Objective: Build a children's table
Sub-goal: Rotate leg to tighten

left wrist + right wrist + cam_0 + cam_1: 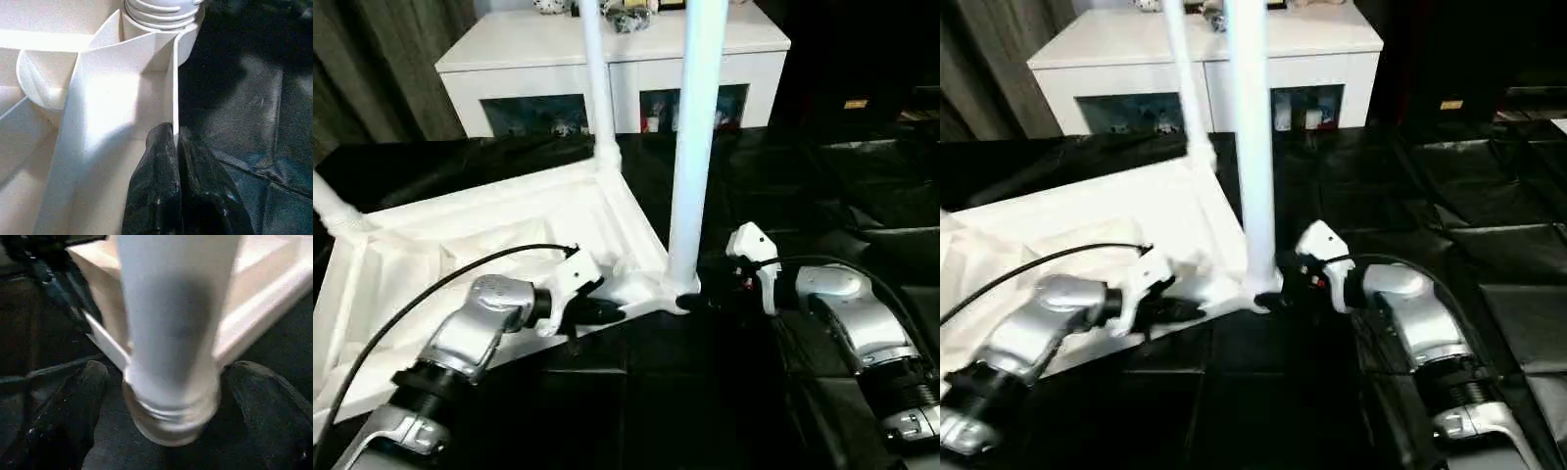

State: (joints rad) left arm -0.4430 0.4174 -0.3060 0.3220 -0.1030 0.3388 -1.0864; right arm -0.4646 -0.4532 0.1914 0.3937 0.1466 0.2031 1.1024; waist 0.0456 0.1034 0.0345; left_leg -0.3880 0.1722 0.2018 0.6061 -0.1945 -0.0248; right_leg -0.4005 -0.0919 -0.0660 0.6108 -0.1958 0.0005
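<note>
Three long tapered white tube legs stand in the round corner sockets of the white plastic rectangular tabletop (509, 225), which lies ribbed underside up on the black mat (822, 196): the near leg (693, 147), the far leg (595, 78) and the left leg (331, 204). My left gripper (597, 311) is pinched on the tabletop's thin near rim wall, just beside the near leg's socket; its fingers (168, 186) sit one on each side of that wall. My right gripper (705, 294) is spread wide, a finger (73, 406) on either side of the near leg's base, apart from it. One white cabinet with glass doors (607, 69) stands behind the tabletop. Bare black mat lies to my right.
</note>
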